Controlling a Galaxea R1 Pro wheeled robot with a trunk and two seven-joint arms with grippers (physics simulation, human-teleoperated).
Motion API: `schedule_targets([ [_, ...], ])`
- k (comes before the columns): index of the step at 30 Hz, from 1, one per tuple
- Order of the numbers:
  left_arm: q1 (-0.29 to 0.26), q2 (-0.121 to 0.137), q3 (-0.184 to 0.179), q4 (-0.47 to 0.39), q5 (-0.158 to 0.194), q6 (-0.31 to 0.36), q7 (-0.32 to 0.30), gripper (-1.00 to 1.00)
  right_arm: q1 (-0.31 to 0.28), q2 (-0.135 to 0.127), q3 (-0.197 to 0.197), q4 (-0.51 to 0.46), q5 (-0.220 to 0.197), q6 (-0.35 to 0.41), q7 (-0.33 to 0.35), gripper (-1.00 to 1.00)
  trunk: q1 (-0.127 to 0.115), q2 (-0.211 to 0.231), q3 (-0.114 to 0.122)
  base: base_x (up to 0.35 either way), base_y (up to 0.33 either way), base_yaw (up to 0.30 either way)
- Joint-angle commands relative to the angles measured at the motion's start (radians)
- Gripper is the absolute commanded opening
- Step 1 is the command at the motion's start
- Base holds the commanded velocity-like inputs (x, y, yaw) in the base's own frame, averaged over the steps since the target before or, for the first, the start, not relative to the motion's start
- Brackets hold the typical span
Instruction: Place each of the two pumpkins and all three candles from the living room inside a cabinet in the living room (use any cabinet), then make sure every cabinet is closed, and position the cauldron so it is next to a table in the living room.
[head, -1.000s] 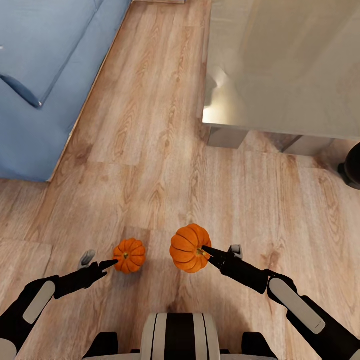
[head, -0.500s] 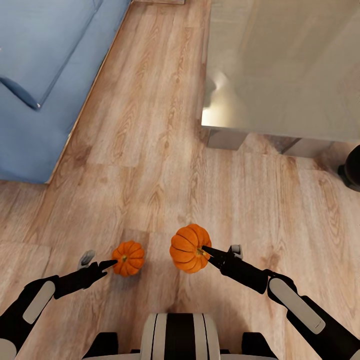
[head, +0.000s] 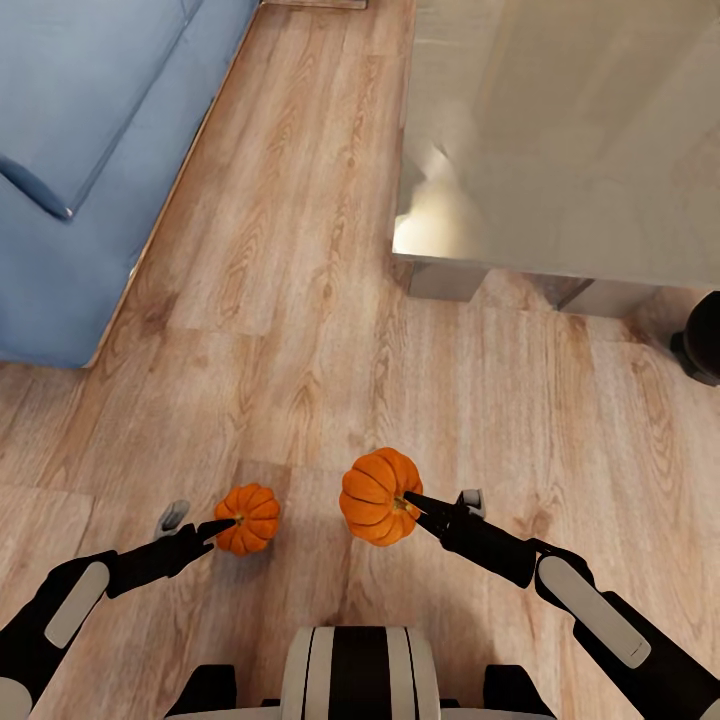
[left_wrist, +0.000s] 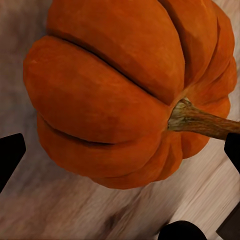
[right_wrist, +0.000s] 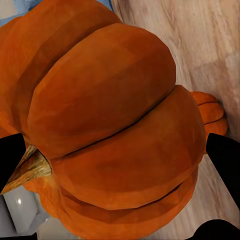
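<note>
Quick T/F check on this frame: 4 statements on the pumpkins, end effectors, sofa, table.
1. Only the right end effector holds a pumpkin. True: left end effector empty by the smaller-looking pumpkin, right end effector on the larger-looking pumpkin.
2. Both pumpkins sit on the glossy table. False: both are over the wood floor.
3. A blue sofa lies at the head view's left. True.
4. The pumpkins touch. False: floor shows between them.

Both arms are reaching forward and low. The left end effector (head: 222, 525) is empty and the right end effector (head: 412, 502) is holding a pumpkin.
</note>
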Motion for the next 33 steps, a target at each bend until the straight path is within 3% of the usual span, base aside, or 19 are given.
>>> schedule_targets([
  [1, 0.000, 0.000, 0.002, 0.000, 0.002, 0.006, -0.002, 1.00, -0.001, -0.001, 0.002, 0.000, -0.010, 0.005, -0.001, -1.00, 0.000, 0.000, 0.000, 0.005, -0.006, 0.000],
  [11, 0.000, 0.009, 0.002, 0.000, 0.005, 0.006, -0.001, 1.00, -0.001, -0.001, 0.002, 0.000, -0.010, 0.005, -0.001, -1.00, 0.000, 0.000, 0.000, 0.013, -0.001, 0.000],
  [14, 0.000, 0.010, 0.002, 0.000, 0.005, 0.007, -0.002, 1.00, -0.001, -0.001, 0.002, 0.000, -0.010, 0.005, -0.001, -1.00, 0.001, -0.001, -0.012, 0.000, 0.000, 0.000],
  [19, 0.000, 0.010, 0.003, 0.000, 0.006, 0.007, -0.001, 1.00, -0.001, -0.001, 0.002, 0.000, -0.010, 0.005, -0.001, -1.00, 0.001, -0.001, -0.012, 0.000, 0.000, 0.000],
  [25, 0.000, 0.010, 0.003, 0.000, 0.006, 0.006, 0.000, 1.00, -0.001, -0.001, 0.002, 0.000, -0.010, 0.005, -0.001, -1.00, 0.004, -0.002, -0.035, 0.000, 0.000, 0.000],
  [33, 0.000, 0.010, 0.003, 0.000, 0.006, 0.007, -0.002, 1.00, -0.001, -0.001, 0.002, 0.000, -0.010, 0.005, -0.001, -1.00, 0.004, -0.002, -0.035, 0.000, 0.000, 0.000],
])
